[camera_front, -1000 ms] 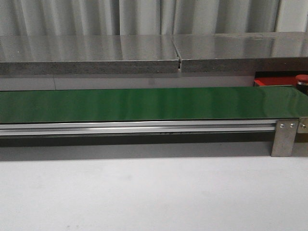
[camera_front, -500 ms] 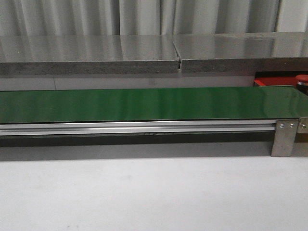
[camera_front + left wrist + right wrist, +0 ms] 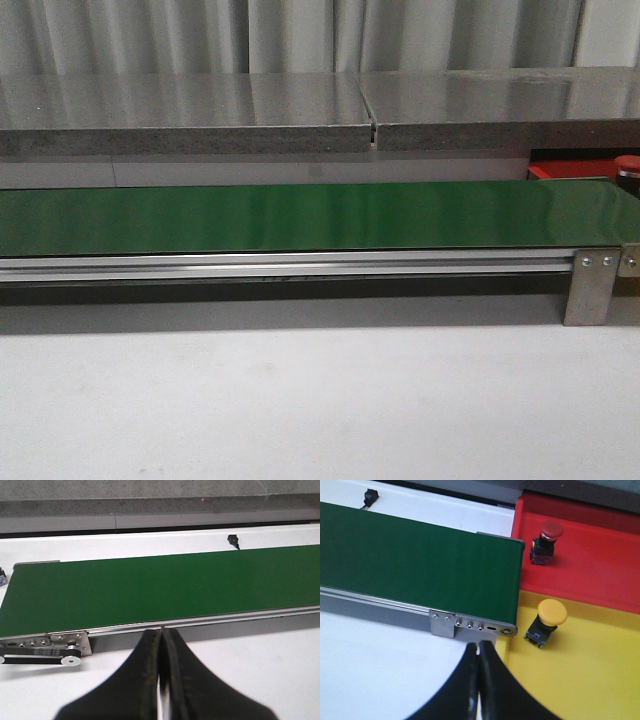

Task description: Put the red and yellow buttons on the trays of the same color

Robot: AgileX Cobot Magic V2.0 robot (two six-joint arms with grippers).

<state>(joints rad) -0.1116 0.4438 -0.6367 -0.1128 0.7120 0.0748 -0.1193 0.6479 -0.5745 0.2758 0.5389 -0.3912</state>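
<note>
Both end effectors are seen closed narrow with nothing between the fingers: the left end effector [image 3: 161, 680] hangs over the white desk [image 3: 260, 670] just short of the green belt [image 3: 165, 587], and the right end effector [image 3: 479, 685] sits just short of the belt's metal end bracket [image 3: 470, 625]. Ahead and to the side of the right end effector, one red button [image 3: 546, 542] stands upright on the red tray [image 3: 600, 550], and nearer to it one yellow button [image 3: 547, 622] stands on the yellow tray [image 3: 580, 680]. Two buttons and two trays are counted, each button already on its matching colour; no button is seen on the belt in any view. The step in hand is judged to be waiting for a further button, if any comes; it would be done well by opening the fingers before descent, centring them about the dark body below the cap, and releasing low over the matching tray so the button is not tipped
</note>
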